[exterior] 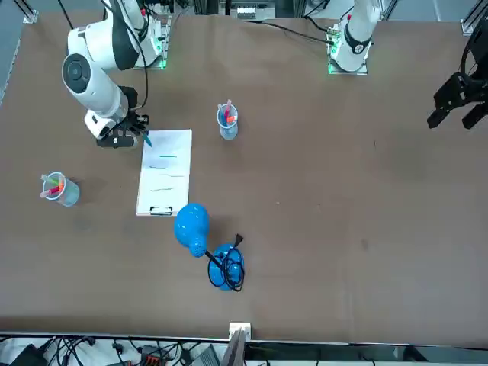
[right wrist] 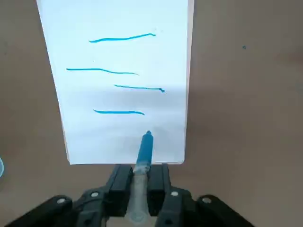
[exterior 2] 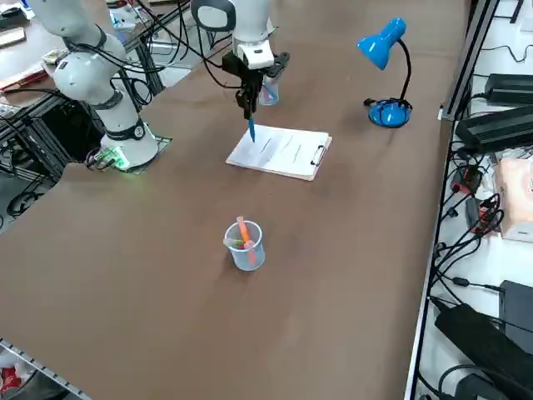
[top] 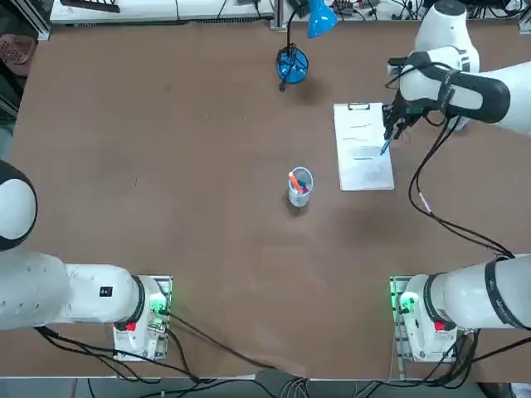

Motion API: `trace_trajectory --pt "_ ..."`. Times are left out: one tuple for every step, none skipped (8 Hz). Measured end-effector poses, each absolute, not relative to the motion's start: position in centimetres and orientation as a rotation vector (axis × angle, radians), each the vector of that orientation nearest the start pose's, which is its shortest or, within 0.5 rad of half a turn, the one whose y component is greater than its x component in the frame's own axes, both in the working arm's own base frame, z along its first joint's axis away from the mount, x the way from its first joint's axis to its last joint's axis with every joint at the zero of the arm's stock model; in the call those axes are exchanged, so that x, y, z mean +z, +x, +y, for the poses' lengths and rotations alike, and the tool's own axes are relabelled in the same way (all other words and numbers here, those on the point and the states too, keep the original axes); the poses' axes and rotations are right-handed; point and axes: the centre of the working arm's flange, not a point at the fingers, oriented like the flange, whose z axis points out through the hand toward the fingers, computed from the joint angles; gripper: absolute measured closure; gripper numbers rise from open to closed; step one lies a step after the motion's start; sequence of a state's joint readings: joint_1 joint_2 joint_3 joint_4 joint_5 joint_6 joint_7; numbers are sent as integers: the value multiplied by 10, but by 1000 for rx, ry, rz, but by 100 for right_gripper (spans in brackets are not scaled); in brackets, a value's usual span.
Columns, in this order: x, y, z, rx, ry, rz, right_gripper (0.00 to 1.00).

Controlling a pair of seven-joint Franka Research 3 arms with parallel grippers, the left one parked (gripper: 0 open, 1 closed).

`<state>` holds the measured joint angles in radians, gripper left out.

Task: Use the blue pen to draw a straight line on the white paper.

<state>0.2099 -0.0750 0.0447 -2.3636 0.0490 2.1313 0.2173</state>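
**Operator:** State the position of the blue pen (right wrist: 145, 149).

**Technician:** The blue pen is clamped between the two fingers of the right gripper (right wrist: 139, 182), which are drawn in narrow on its barrel. It points tip-down toward the white paper (right wrist: 118, 137). The tip sits over the blank strip of the sheet at the end opposite the dark clip (top: 358, 106), near the paper's edge on the working arm's side. The tip hangs clear above the sheet.

**Operator:** Condition of the paper?

**Technician:** Four short blue strokes (right wrist: 118, 112) already run across the sheet, roughly parallel. The one nearest the pen tip lies just beyond it, toward the clip. No mark shows under the tip itself.

**Operator:** Assessment of progress?

**Technician:** Pick-up is complete: the pen is in hand and positioned over the paper. By judgement, the gripper stands well clear of the sheet. Which strokes count for this task cannot be determined. If a line remains to be drawn, the pen must be pressed down and drawn straight across the sheet.

**Operator:** Surroundings, relative to the paper?

**Technician:** A clear cup of pens (top: 299, 186) stands near the paper on the side away from the working arm. A blue desk lamp (top: 292, 65) stands beyond the clip end. A second cup of pens (exterior 2: 244, 244) sits well apart on the working arm's side.
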Motion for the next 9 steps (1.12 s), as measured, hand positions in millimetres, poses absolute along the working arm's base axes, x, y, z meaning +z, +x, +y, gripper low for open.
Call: trace_trajectory --pt "340 454 120 261 -3136 -14 78" --pt "336 452 120 270 -3144 -24 78" --pt "333 451 120 279 -3152 -37 78" --pt "327 450 122 290 -3163 -45 78" --pt "319 450 124 301 -3185 -48 78" --pt "309 449 129 313 -3212 -46 78" --pt "299 448 133 326 -3229 -48 78" --pt "293 447 136 336 -3236 -47 78" --pt "292 447 137 334 -3237 -41 78"
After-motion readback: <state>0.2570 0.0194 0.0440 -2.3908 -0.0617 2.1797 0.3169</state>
